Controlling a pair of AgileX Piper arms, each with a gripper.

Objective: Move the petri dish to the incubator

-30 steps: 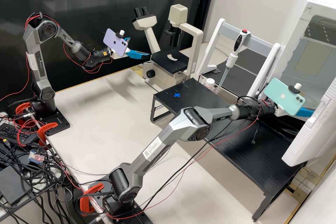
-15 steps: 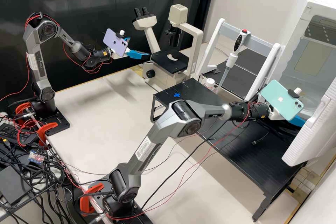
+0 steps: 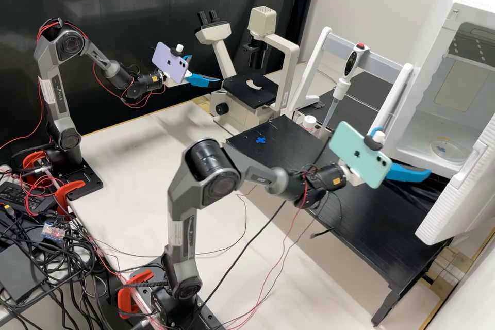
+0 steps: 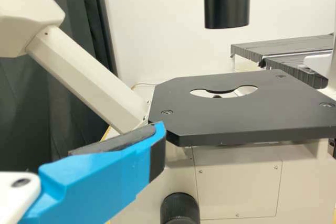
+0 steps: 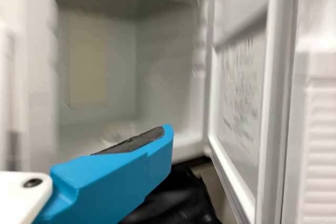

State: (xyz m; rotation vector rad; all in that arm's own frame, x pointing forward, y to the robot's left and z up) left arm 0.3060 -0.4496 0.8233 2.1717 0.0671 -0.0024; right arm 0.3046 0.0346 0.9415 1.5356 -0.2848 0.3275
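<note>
fingers [image 3: 203,81] spread, both: my left gripper [image 3: 206,69] near the microscope stage [image 3: 242,92]; my right gripper [image 3: 406,151] outside the open incubator [image 3: 439,32]; one petri dish [image 3: 447,150] inside, on its floor.

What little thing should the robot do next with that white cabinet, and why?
I'd guess the right blue-fingered tool should ease sideways, out of the doorway. The round, clear petri dish already rests on the white, box-shaped incubator's floor, while the ribbed white door is open and will probably need room to swing shut.
</note>
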